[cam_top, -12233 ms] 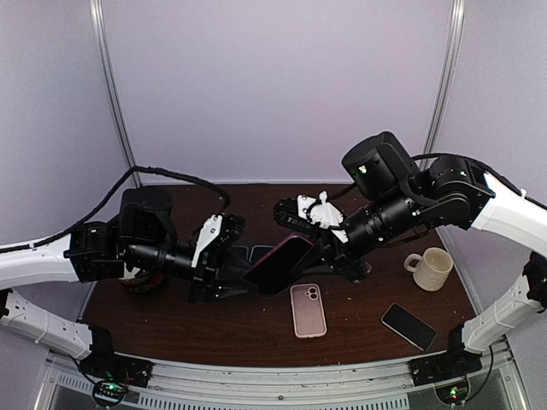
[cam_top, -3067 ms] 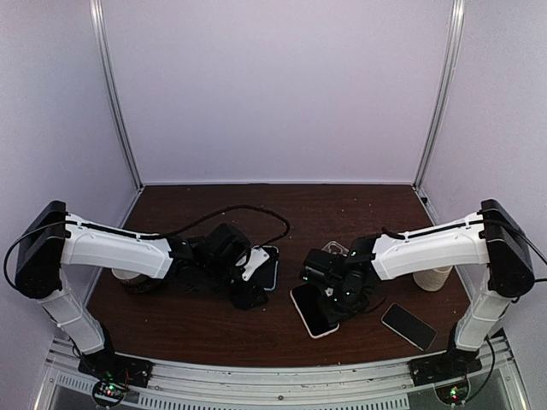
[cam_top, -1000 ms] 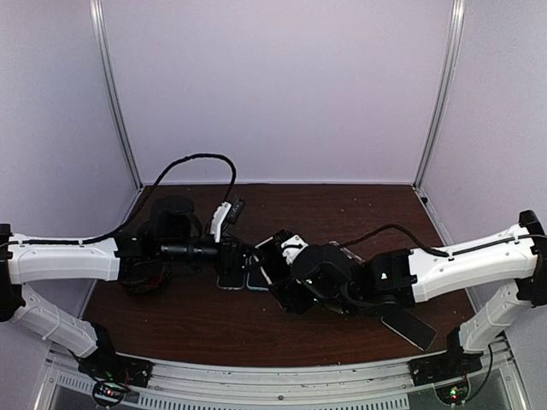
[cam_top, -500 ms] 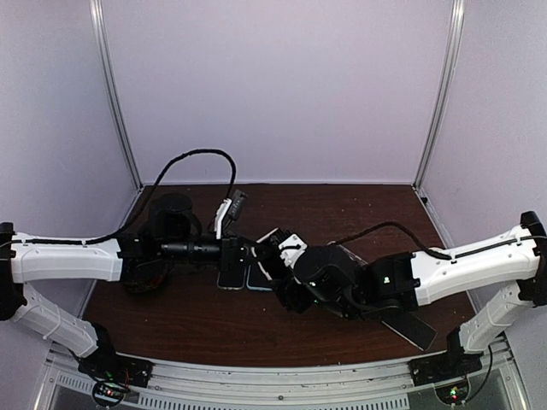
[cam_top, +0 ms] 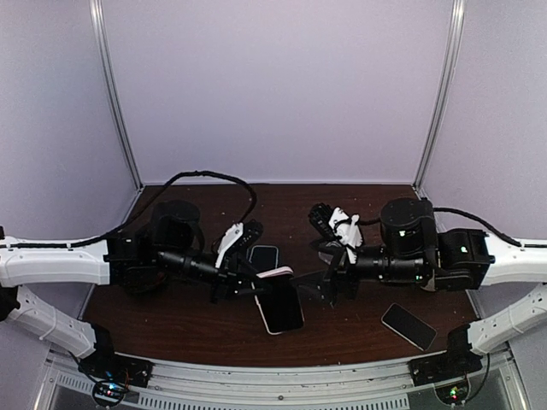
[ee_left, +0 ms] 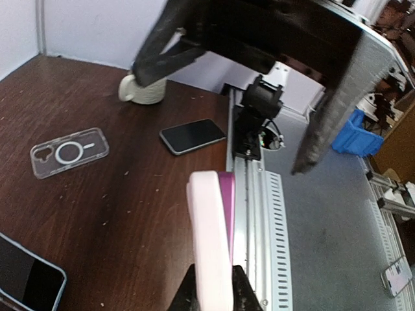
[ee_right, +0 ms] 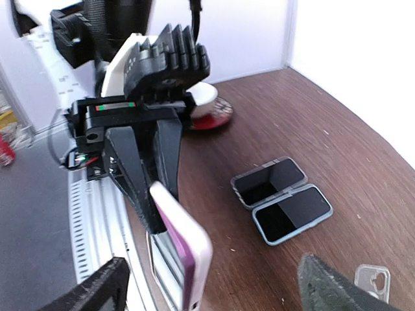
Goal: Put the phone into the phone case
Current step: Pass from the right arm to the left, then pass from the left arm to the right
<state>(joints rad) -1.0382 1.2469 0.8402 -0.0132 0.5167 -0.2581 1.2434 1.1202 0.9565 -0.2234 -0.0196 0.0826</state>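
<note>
**Left hand grips the cased phone; right hand is open.**
Over the middle of the brown desk (cam_top: 184,335), your left hand (cam_top: 253,287) is clamped on one end of the pink phone case (ee_left: 207,233) and holds it off the surface. The purple phone (ee_left: 226,214) lies against the case with its dark screen facing up; you cannot tell whether it is fully seated. Your right hand (cam_top: 332,278) hangs at 3 o'clock of the case, jaws spread wide, holding nothing. Two dark phones (ee_right: 292,212) lie side by side at 12 o'clock of the case, and a black phone (cam_top: 408,325) lies at 4 o'clock.
</note>
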